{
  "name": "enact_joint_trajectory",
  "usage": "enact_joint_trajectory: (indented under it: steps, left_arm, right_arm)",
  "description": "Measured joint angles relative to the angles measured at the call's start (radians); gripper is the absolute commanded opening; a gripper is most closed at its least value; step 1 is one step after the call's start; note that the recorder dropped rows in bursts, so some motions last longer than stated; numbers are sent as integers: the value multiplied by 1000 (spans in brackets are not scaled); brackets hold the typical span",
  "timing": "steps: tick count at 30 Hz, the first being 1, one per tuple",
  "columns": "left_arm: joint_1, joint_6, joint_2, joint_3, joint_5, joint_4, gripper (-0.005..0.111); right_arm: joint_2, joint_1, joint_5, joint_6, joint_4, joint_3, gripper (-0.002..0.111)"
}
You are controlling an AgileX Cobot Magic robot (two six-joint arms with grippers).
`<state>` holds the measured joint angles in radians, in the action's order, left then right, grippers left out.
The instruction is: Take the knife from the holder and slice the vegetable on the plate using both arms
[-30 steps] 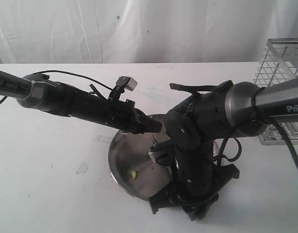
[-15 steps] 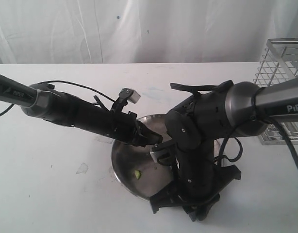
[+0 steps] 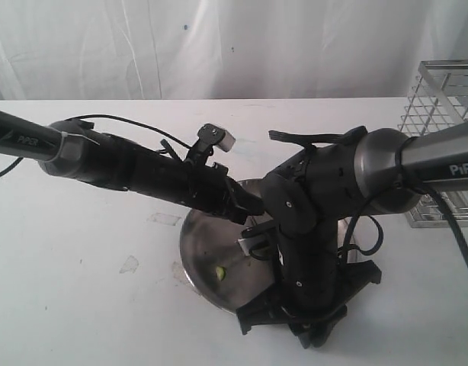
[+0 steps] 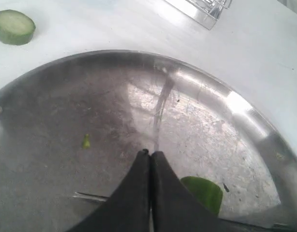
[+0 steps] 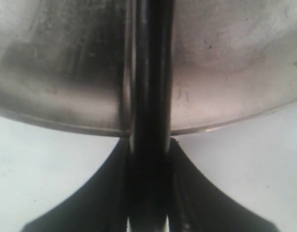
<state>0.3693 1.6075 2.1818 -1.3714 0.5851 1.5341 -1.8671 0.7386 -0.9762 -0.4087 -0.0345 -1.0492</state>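
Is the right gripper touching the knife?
Touching. Right wrist view shows fingers of the right gripper pressed against the knife on both sides, no gap.

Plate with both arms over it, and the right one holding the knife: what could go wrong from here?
First, the left gripper is shut on something thin, not closed around the vegetable beside it, so a cut may push the vegetable away. Second, the knife in the right gripper sits close to the left gripper over the plate, so they might collide.
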Motion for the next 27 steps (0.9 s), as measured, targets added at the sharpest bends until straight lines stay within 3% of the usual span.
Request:
enact_joint_trajectory:
  steps: [11,27]
  left_arm:
    - [0,39,66,0,18,70,0]
    - [0,45,72,-6,22,40,0]
  right_arm:
    - [0,0,0,0,0,0,0]
    - [0,0,-101,68,-73,0,0]
